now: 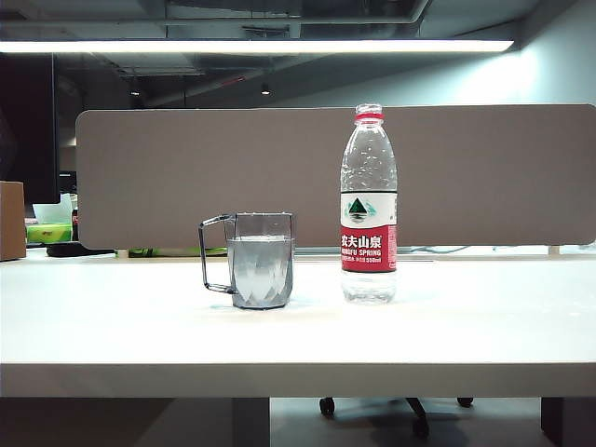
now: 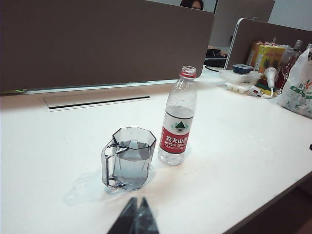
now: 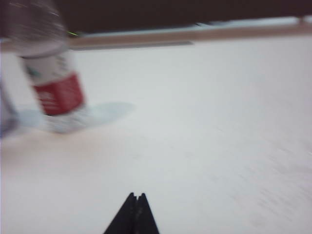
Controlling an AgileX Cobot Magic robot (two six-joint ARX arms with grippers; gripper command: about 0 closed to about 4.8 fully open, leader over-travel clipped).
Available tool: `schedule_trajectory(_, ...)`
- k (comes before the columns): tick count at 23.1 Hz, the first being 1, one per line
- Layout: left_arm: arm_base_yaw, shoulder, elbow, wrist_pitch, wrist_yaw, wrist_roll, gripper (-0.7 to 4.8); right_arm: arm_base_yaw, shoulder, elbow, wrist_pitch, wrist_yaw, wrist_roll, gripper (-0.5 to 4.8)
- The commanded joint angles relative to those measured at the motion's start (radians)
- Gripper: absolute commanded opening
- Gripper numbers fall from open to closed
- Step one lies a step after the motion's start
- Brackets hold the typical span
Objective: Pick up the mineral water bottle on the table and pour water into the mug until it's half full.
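On the table (image 1: 484, 326), the mug (image 1: 260, 270) stands just left of the mineral water bottle (image 1: 369, 209), apart; water (image 1: 262, 265) in the mug; a partition panel (image 1: 186, 177) behind.

The left gripper (image 2: 135, 217) and right gripper (image 3: 132, 214) hang above the table's near side.

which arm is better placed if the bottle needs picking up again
Probably right: the mineral water bottle stands on the right of the mug, nearer the shut right claw. The shut left claw faces the mug.

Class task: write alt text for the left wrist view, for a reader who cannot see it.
A mug about half full of water stands beside an upright, uncapped mineral water bottle on a white table. The shut left gripper hovers near the camera, apart from both.
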Motion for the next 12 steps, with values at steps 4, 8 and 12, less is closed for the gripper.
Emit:
schedule_trajectory(4, -0.001, -0.001, 0.002, 0.006, 0.003, 0.002, -0.05, -0.078, -0.038, -0.002, -0.047, 0.049, -0.003, -0.05)
schedule_trajectory(8, -0.001, -0.002, 0.002, 0.006, 0.003, 0.002, -0.05, -0.09, -0.038, -0.002, -0.047, 0.047, -0.003, -0.05)
schedule_trajectory(12, -0.001, -0.002, 0.002, 0.006, 0.003, 0.002, -0.05, -0.09, -0.038, -0.002, -0.047, 0.047, -0.003, -0.05)
